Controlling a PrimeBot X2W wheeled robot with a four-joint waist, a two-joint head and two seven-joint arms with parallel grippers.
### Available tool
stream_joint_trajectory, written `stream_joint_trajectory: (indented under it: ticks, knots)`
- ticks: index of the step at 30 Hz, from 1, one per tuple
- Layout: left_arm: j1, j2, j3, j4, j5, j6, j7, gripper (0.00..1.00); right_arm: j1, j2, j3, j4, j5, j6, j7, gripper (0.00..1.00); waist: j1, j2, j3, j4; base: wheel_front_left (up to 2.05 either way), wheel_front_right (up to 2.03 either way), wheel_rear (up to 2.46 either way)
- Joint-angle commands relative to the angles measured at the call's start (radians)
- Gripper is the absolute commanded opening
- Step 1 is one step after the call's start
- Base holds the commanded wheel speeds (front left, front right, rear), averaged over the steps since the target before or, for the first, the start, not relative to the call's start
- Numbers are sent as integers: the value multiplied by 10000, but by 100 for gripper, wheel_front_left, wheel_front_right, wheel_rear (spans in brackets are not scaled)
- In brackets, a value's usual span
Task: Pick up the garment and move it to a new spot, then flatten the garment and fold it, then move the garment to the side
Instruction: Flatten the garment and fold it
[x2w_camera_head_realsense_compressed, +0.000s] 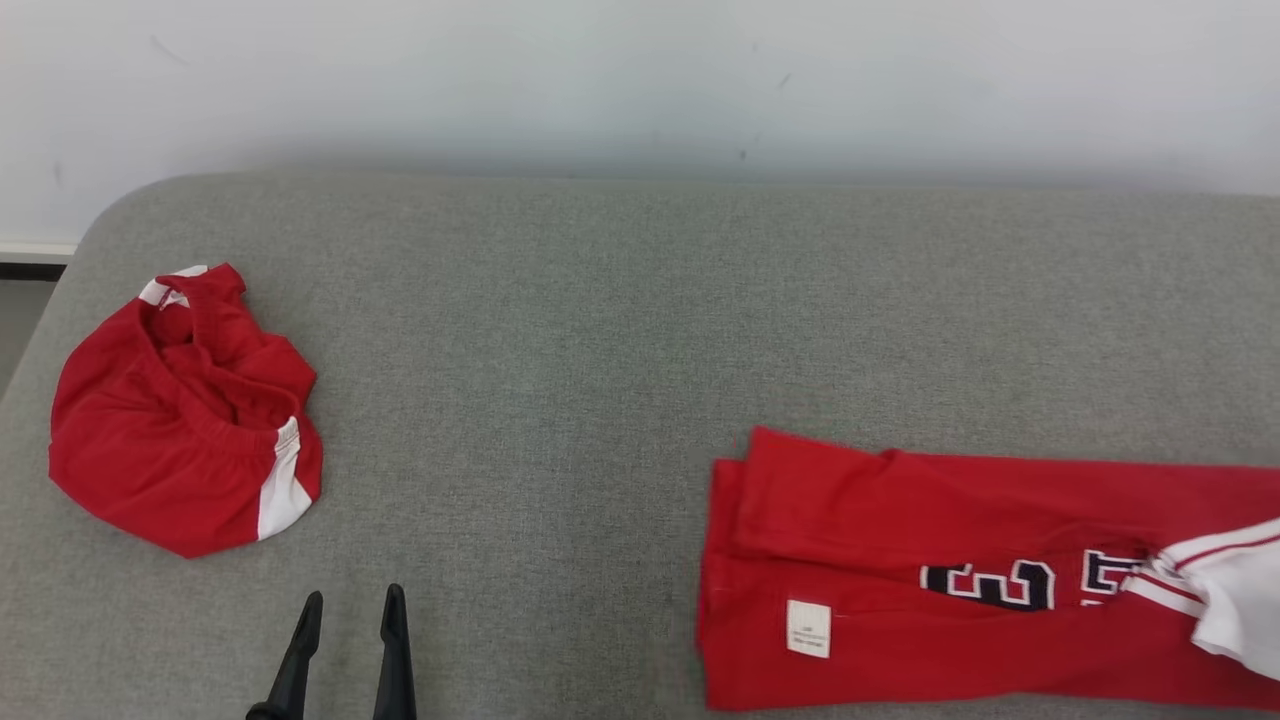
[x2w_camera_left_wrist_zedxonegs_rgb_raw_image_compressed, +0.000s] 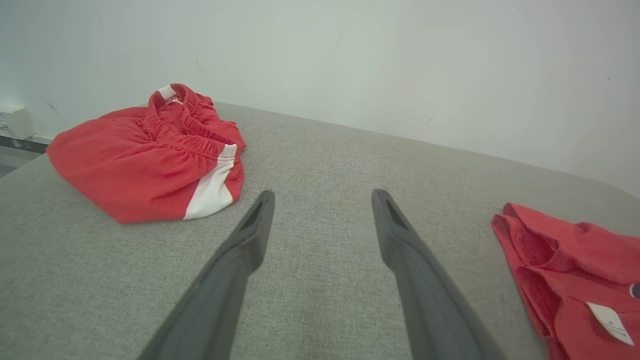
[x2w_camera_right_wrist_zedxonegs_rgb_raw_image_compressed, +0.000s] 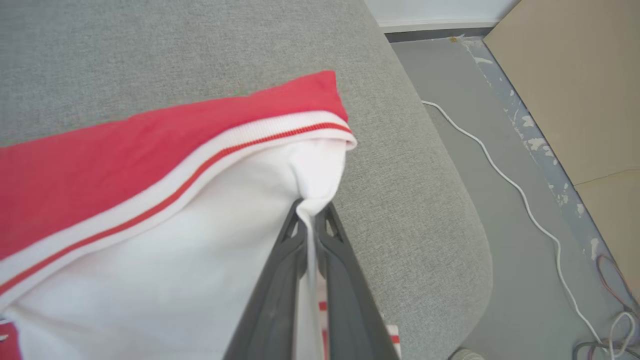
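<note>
A red garment with dark letters, a white label and a white striped sleeve (x2w_camera_head_realsense_compressed: 960, 570) lies lengthwise on the grey cushion (x2w_camera_head_realsense_compressed: 640, 330) at the lower right; its near edge shows as the garment (x2w_camera_left_wrist_zedxonegs_rgb_raw_image_compressed: 565, 260) in the left wrist view. My right gripper (x2w_camera_right_wrist_zedxonegs_rgb_raw_image_compressed: 311, 212) is shut on a pinch of the garment's white sleeve (x2w_camera_right_wrist_zedxonegs_rgb_raw_image_compressed: 200, 260), lifting it a little. My left gripper (x2w_camera_head_realsense_compressed: 350, 612) stands open at the lower left, nothing between its fingers (x2w_camera_left_wrist_zedxonegs_rgb_raw_image_compressed: 260, 215), apart from the garment.
Crumpled red shorts with white panels (x2w_camera_head_realsense_compressed: 185, 410) lie at the far left of the cushion, seen as the shorts (x2w_camera_left_wrist_zedxonegs_rgb_raw_image_compressed: 155, 150) ahead-left of my left fingers. A white wall (x2w_camera_head_realsense_compressed: 640, 80) backs the cushion. Beyond its right end are floor, a white cable (x2w_camera_right_wrist_zedxonegs_rgb_raw_image_compressed: 520, 190) and a brown board (x2w_camera_right_wrist_zedxonegs_rgb_raw_image_compressed: 575, 85).
</note>
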Motion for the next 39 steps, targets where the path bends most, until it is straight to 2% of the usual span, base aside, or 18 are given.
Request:
stream_joint_trajectory:
  ticks: [1,5,7,14,18,19,22,26,34,39]
  knots:
    - [30,-13,-3,11,-58,34,-28,100,171,-28,-78,-126,-141,-27,89,0,-1,-1,-48,-51,0,0,0]
    - [99,-14,-26,40,-101,67,-28,100,560,-139,37,-900,-206,-27,472,0,-1,-1,-126,-156,0,0,0]
    - [151,-11,-25,54,-95,84,-28,100,669,81,330,-1393,88,-27,727,0,-1,-1,-188,-229,0,0,0]
    - [236,-11,-61,190,-68,88,-28,100,1060,585,2772,-3751,771,-27,2065,0,-1,-1,-467,-431,0,0,0]
    - [190,-11,-106,202,-139,126,-28,100,1144,804,4277,-4534,1086,-26,2641,0,-1,-1,-557,-400,0,0,0]
    - [190,-11,-106,202,-139,126,-28,100,1144,804,4277,-4534,1086,-26,2641,0,-1,-1,-557,-400,0,0,0]
    - [146,-13,-196,209,-171,151,-28,100,897,938,5249,-4428,1313,-27,2700,0,-1,-1,-550,-333,0,0,0]
    - [97,-11,-303,212,-256,169,-28,100,402,1183,6099,-3720,1534,-26,2406,0,-1,-1,-484,-157,0,0,0]
    - [74,-10,-424,336,-183,109,-28,100,-433,1882,7406,-1936,1880,-26,1826,0,-1,-1,-605,372,0,0,0]
    - [169,-12,-439,355,-161,75,-28,100,-686,2102,7748,-1163,1964,-26,1498,0,-1,-1,-710,593,0,0,0]
